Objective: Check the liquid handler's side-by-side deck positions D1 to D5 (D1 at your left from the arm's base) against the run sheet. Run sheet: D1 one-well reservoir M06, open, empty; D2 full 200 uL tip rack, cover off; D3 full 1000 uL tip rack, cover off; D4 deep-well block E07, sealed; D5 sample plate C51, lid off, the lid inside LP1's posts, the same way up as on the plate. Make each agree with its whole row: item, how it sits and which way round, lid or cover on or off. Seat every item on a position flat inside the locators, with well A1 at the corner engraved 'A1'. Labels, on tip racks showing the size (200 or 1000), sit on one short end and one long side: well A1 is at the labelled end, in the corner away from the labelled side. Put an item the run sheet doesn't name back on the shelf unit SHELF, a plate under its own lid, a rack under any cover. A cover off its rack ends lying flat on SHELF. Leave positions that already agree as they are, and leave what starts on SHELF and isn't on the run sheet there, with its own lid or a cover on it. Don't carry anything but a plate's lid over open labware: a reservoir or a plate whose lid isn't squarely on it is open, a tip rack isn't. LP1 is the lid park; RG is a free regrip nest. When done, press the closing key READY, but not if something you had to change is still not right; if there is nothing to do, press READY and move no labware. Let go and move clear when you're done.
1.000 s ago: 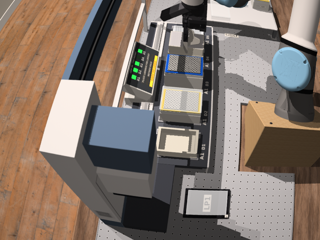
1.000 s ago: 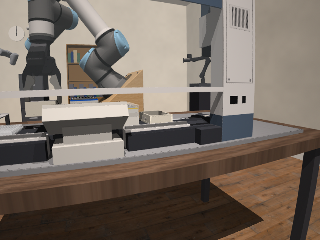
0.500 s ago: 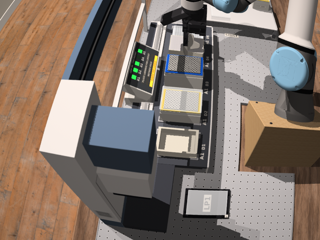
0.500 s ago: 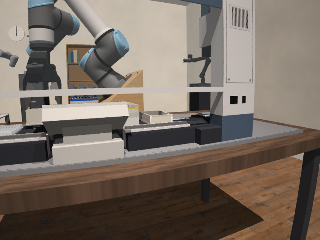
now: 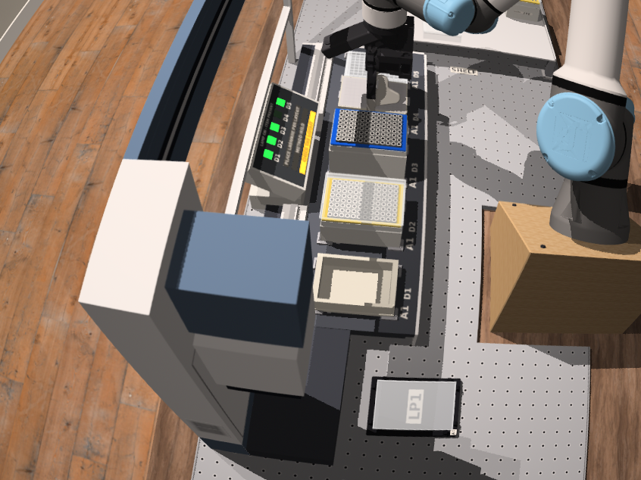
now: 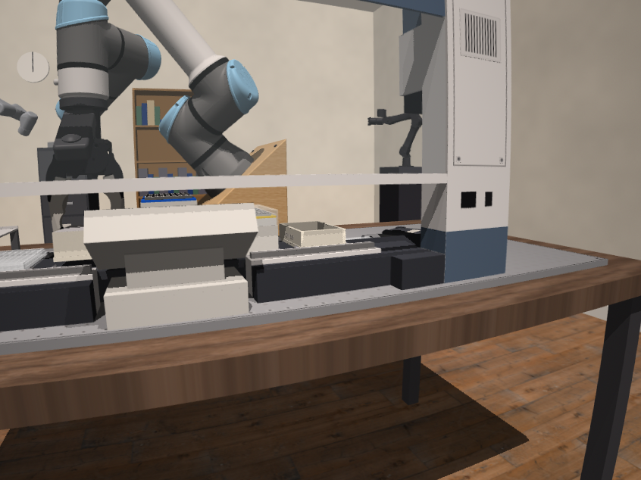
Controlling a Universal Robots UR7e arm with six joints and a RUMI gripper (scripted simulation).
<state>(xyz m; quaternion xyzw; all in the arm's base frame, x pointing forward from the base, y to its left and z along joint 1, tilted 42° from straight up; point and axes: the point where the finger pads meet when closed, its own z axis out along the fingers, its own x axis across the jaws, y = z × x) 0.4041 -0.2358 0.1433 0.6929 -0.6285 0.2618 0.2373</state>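
Deep-well block [image 5: 357, 90] half hidden under gripper [image 5: 380, 76].

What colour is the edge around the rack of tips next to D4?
Blue, seen best in the top view.

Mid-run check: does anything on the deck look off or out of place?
Only around D4. On the status panel the D4 light is dark while the other four are green. The gripper is shut on a grey block there; I can't tell whether it is seated. A well plate shows just beyond, at D5.
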